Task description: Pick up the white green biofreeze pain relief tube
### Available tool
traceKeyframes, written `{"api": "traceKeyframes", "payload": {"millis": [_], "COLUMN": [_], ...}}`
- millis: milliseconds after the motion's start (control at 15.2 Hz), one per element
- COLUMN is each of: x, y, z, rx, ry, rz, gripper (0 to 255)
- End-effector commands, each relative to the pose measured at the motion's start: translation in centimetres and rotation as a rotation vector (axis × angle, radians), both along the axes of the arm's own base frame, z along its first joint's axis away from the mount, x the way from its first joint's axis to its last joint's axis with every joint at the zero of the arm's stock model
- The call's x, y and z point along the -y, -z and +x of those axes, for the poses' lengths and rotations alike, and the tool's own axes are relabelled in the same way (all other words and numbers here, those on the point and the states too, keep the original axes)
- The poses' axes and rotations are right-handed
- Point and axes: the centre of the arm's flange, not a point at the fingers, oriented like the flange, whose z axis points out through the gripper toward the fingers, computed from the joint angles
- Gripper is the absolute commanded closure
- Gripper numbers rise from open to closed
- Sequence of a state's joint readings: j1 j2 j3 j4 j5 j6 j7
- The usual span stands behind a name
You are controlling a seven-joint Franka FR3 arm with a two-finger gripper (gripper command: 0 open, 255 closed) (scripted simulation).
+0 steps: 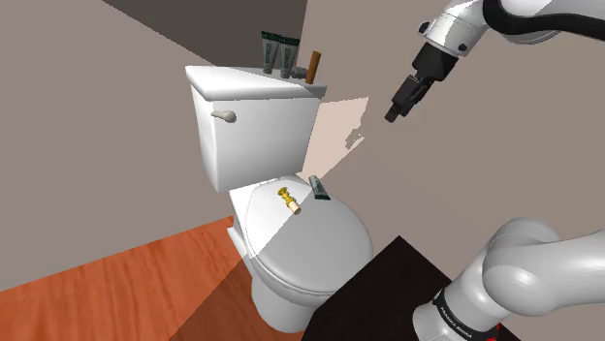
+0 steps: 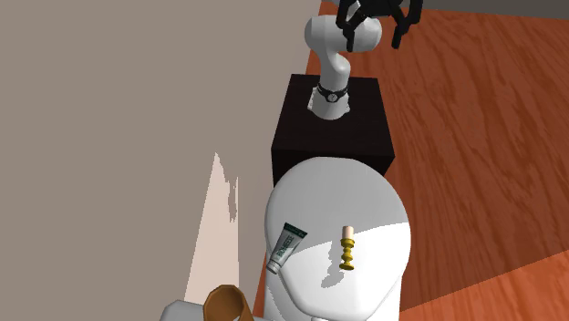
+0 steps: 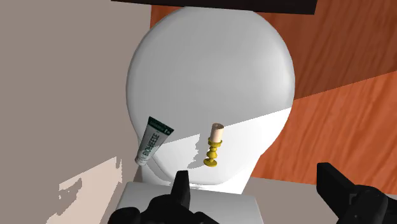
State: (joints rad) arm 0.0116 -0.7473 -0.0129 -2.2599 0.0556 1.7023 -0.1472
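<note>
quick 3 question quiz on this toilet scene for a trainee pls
1. Which thing lies near the white-green tube on the toilet lid? A soap bar, B gold candle holder, C cup.
2. Fill in: the gripper is ____ (open or shut).
3. True or false: the gripper holds the white-green tube.
Key: 1 B; 2 open; 3 false, it hangs above the toilet lid, clear of the tube.

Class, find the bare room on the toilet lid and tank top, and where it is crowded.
Free: toilet lid, front half toward the stand; tank top at the shoulder view's left. Crowded: lid's back, holding tube and candlestick; tank top's other end, with upright tubes.
</note>
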Motion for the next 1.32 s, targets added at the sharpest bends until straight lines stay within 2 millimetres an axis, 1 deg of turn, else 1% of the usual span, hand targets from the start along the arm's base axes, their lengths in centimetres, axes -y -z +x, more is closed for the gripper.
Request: {"api": "traceKeyframes", "payload": {"millis": [0, 594, 1254], "x": [0.0, 1.6, 4.3], "y": [0.0, 9.6, 20.4], "z": [0.0, 6.7, 13.7], "rx": [0.0, -0.011, -0.023], "ry": [0.0, 0.121, 0.255], "rz": [0.0, -0.003, -0.007], "gripper": [0, 0, 0]}}
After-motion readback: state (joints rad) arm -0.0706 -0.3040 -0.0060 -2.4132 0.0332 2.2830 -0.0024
